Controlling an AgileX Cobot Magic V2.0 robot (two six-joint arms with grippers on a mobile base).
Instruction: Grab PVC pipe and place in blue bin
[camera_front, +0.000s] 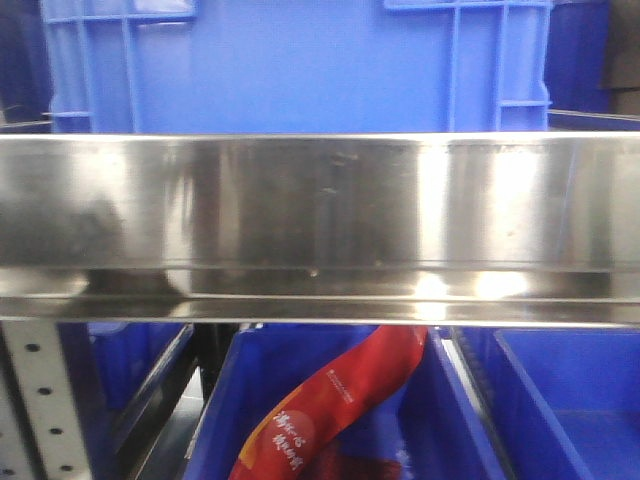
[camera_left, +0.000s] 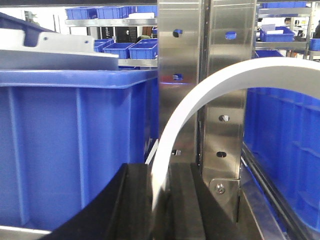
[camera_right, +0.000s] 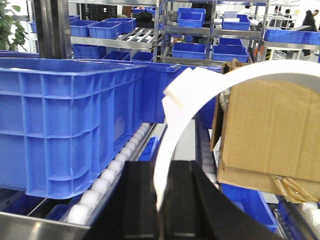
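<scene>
My left gripper (camera_left: 159, 172) points level past a blue bin (camera_left: 75, 145) on its left toward a steel post (camera_left: 227, 100), my right gripper (camera_right: 161, 167) level beside a second blue bin (camera_right: 65, 115) on rollers (camera_right: 107, 175), and I cannot tell whether either is clenched.

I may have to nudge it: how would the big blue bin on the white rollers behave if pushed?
The blue bin sits on white rollers, so it would probably glide along them easily. Its ribbed walls look stiff, so it likely won't flex. Its contents are hidden, so weight is uncertain.
</scene>
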